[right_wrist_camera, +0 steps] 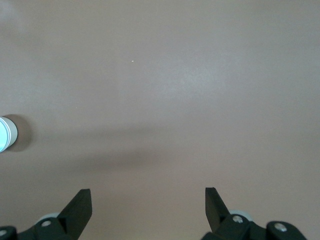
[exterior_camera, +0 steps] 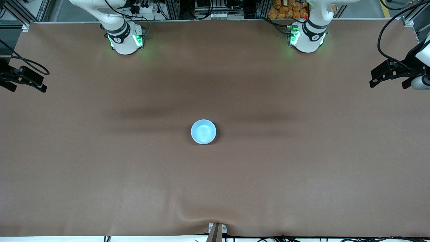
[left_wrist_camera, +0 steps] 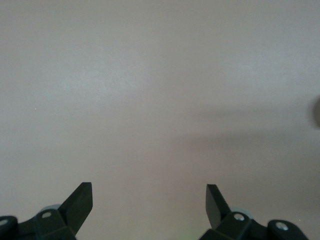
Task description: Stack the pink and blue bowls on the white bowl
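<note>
We see one stack of bowls at the middle of the table [exterior_camera: 100, 174], with the blue bowl [exterior_camera: 203, 131] uppermost and its pale interior facing up. In the right wrist view the stack [right_wrist_camera: 7, 134] shows at the frame edge as a whitish wall beside a pale blue opening; we cannot tell from this whether the wall belongs to the white bowl. No pink bowl can be made out in any view, so we cannot confirm what sits under the blue bowl. Nothing touches the stack. The right gripper [right_wrist_camera: 148, 205] hangs over bare table toward the right arm's end, well apart from the stack; its two dark fingers [right_wrist_camera: 80, 207] stand spread wide with only brown surface between them, and it holds nothing. The left gripper [left_wrist_camera: 149, 202] hangs over bare table toward the left arm's end, likewise well apart from the stack; its fingers [left_wrist_camera: 81, 201] are spread to the same width and are empty. In the front view the right gripper [exterior_camera: 23, 79] and the left gripper [exterior_camera: 391, 72] show at the two side edges of the frame, each over its own end of the table. The bases of both arms stand along the table edge farthest from the front camera, with green lights lit on each.
</note>
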`<state>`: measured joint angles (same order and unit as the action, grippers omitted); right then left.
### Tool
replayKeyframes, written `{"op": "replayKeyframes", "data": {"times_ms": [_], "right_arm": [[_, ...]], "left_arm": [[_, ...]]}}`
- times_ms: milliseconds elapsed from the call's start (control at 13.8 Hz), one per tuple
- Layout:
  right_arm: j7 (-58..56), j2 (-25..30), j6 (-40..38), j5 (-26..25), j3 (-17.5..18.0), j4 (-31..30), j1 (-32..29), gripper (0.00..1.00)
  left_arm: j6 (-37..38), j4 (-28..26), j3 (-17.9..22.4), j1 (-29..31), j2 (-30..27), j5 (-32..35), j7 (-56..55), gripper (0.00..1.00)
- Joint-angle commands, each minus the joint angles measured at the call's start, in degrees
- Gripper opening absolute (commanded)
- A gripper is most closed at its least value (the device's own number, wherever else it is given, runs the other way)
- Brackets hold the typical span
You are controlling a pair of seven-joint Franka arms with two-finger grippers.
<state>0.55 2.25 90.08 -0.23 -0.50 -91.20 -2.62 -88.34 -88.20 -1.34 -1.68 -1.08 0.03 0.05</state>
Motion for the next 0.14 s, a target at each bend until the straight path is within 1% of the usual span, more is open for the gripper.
{"op": "replayKeyframes", "data": {"times_ms": [0,72], "right_arm": [[2.00,-0.76,-1.13,-0.82,-0.47,1.29,1.03,1.00],[1.91,-0.76,-1.13,-0.82,-0.47,1.20,1.03,1.00]], "left_arm": [[0.54,0.49,-0.16,-0.16,0.03,-0.56,-0.49,1.00],[0.54,0.49,-0.16,-0.07,0.03,-0.56,-0.49,1.00]]}}
